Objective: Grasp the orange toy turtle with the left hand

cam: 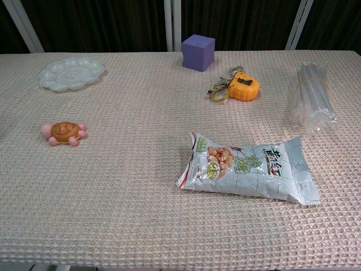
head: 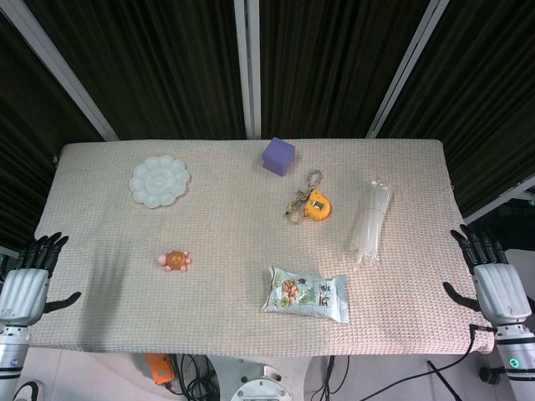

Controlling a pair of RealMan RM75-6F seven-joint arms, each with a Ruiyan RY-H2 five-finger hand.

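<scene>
Pale woven cloth covers my worktop [head: 234, 326]. On its left half lies the orange toy turtle [head: 175, 261], pink-limbed, upright. My left hand [head: 29, 280] waits apart, fingers [head: 48, 247] released; right hand [head: 493, 280] likewise.

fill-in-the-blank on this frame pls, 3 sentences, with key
1. The orange toy turtle lies nearest the robot's ____ hand.
2. The cube at the table's far edge is ____ in colour.
3. The right hand holds ____.

Missing words: left; purple; nothing
</scene>
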